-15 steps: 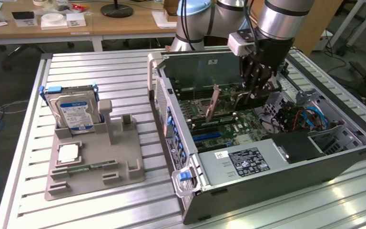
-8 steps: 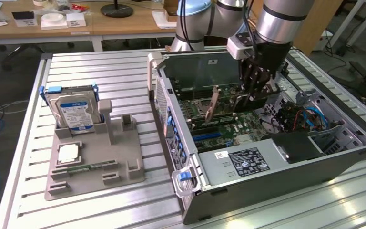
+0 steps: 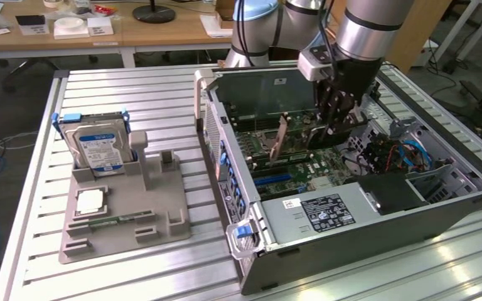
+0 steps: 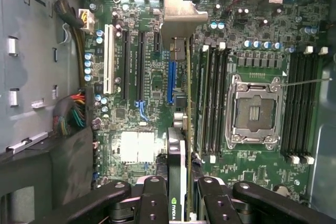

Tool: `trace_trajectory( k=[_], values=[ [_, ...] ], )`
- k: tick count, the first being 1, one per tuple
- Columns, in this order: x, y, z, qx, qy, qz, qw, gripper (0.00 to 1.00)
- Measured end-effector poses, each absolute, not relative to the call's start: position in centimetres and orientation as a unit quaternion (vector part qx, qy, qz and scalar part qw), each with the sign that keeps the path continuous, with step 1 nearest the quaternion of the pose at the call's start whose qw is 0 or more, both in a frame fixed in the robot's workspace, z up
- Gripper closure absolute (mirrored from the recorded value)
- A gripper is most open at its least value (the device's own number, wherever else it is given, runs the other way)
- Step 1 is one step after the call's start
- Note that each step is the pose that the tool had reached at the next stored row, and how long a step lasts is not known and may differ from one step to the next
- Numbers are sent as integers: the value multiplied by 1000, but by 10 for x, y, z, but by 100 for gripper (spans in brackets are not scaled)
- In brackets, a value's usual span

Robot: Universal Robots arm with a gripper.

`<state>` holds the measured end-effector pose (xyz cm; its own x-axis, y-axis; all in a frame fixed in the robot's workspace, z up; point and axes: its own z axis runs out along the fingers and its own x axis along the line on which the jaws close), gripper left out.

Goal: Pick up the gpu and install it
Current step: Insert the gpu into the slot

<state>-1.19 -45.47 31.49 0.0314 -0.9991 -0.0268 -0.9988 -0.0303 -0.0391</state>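
Editor: Arm over an open computer case (image 3: 366, 213) on a slatted metal counter (image 3: 123, 282). Where is the gpu (image 3: 301, 133)?

Photographer: Inside the case, standing on edge above the motherboard and clamped in the tool (image 3: 335, 122). In the exterior view the arm drops in from above, and the card sits just to that view's left of the tool.

Editor: What does the wrist view add?

Photographer: The grip. Two black fingers (image 4: 153, 195) press the gpu (image 4: 176, 150) from either side, so the tool (image 4: 181, 190) is closed on it. The card is seen edge-on, with the black shroud nearest the camera and the silver end bracket (image 4: 178, 17) at the far end, towards the case's perforated wall. It runs along the motherboard (image 4: 142, 140) just beside a blue slot (image 4: 171, 82), between a white slot (image 4: 109, 59) and the memory slots (image 4: 212, 100) next to the CPU socket (image 4: 254, 111).

Editor: Seated?

Photographer: Neither angle shows whether its lower edge touches a slot.

Editor: And outside the case?

Photographer: The exterior view takes in a grey parts holder (image 3: 166, 207) on the counter at that view's left, well apart from the tool. A silver hard drive (image 3: 98, 150) with a blue-and-white label stands upright in it. A processor chip (image 3: 90, 200) and a narrow RAM stick (image 3: 117, 221) lie flat on the same holder.
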Motion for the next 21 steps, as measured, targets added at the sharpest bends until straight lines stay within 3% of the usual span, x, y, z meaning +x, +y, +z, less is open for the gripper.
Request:
trace_trajectory(
  k=[21],
  values=[
    [-34,-455,302,-718,696,-5,23,73]
  ],
)
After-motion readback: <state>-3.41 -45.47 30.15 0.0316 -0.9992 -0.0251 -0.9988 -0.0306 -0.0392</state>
